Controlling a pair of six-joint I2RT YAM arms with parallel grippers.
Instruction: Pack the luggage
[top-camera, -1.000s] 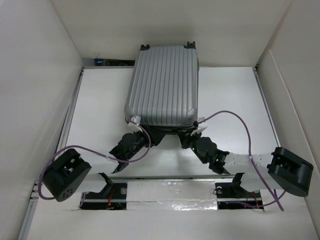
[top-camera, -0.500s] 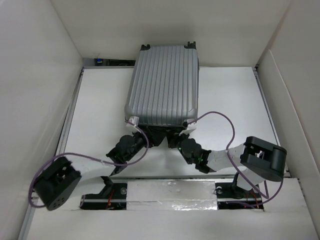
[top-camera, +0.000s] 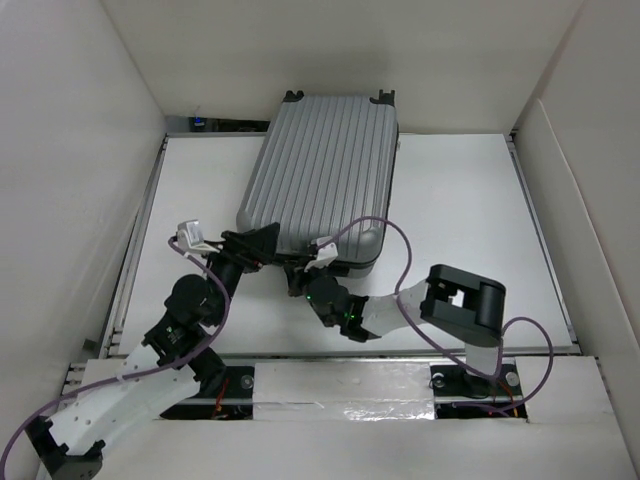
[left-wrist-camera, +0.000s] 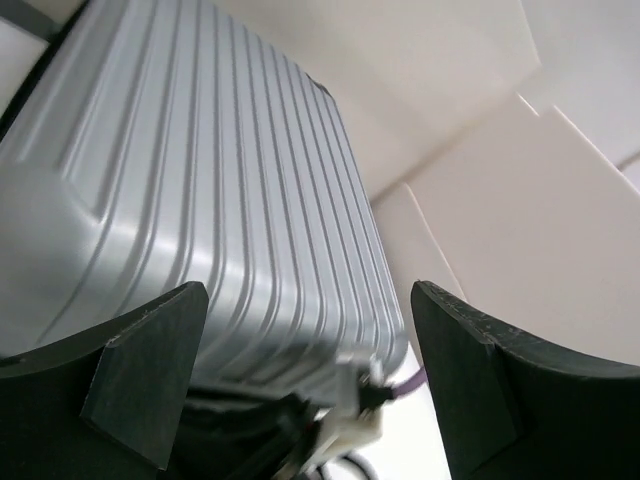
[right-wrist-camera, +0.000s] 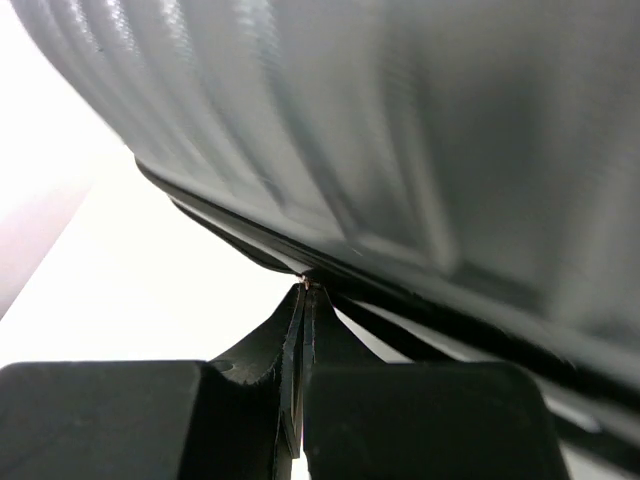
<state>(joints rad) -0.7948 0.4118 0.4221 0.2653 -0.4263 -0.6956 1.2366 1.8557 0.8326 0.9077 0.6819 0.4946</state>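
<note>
As left claw (top-camera: 258, 240) opens, luggage (top-camera: 320, 170) lies shut.
Right claw (right-wrist-camera: 303, 310), pinched closed, slid left along seam (right-wrist-camera: 220, 228): zipping likely.

White table (top-camera: 470, 200), ribbed silver-grey luggage (top-camera: 325, 170) on its far middle.

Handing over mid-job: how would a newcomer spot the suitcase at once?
Find the white table; at its far middle lies the suitcase, ribbed side up. It is the biggest thing there and the only silver-grey one; the left gripper and right gripper at its near edge are black.
</note>
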